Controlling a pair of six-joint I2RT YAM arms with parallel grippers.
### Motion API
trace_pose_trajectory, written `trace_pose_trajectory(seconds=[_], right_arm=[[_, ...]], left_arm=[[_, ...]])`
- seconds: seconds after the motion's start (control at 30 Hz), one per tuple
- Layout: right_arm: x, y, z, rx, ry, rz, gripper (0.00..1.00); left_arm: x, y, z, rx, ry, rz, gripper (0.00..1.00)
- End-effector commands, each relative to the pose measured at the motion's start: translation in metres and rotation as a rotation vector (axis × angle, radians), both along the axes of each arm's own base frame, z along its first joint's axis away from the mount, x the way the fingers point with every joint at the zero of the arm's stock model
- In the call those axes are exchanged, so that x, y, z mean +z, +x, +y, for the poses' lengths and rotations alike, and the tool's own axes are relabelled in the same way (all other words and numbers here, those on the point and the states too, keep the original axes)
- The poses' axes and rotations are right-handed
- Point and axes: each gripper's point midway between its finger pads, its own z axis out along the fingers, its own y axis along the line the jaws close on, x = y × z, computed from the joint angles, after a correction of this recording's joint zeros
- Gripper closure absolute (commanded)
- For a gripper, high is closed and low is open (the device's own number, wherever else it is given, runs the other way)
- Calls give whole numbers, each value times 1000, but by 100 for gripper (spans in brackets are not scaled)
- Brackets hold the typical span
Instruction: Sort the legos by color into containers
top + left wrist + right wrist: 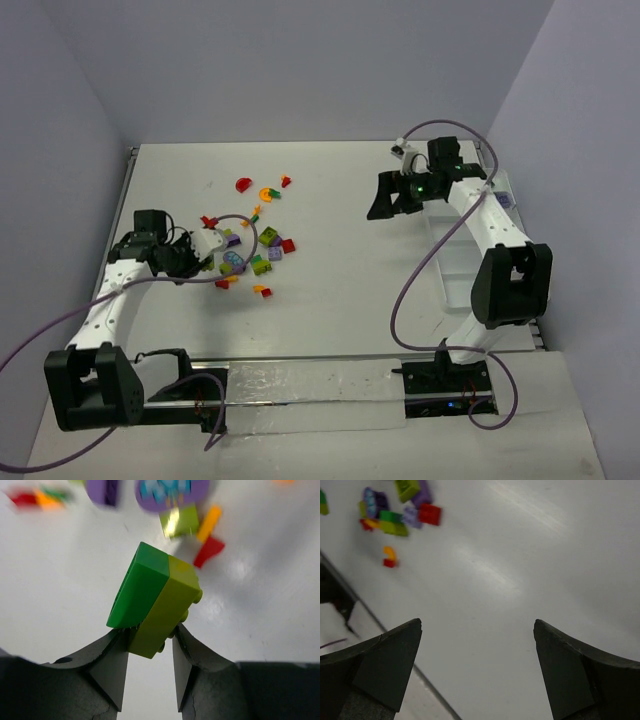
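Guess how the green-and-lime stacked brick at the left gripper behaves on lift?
Probably rigid: the green-and-lime brick shows hard, straight edges. Its glossy faces look slippery, and the left gripper pinches only its lower end, so it may pivot or slip. The two halves could also split at the seam.

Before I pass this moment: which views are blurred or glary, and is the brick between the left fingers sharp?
Left wrist: the green-and-lime brick pair in the left gripper is sharp, the legos beyond it blurred, glare on the table at right. Right wrist: the brick pile is soft, a glare streak crosses the surface. Top external: even light, no blur.
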Motion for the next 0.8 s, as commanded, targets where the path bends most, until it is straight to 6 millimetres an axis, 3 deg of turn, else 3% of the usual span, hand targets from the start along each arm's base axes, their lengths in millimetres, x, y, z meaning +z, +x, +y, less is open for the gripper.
trace_pose_trajectory(seconds=[0.0,0.1,0.3,0.6,0.77], right_arm=[[35,-26,67,156,281,46,0],[43,-37,103,232,336,102,0],[55,-56,152,343,421,206,0],[42,-101,200,491,421,310,0],[32,-110,212,537,424,357,0]], left_arm=[[65,27,-49,-214,-51,-224,100],[75,25,-91,-369,-20,-254,100],[97,23,-158,-595,22,-365,100],[116,21,-202,-709,22,-420,100],[120,14,-213,-740,11,-432,100]])
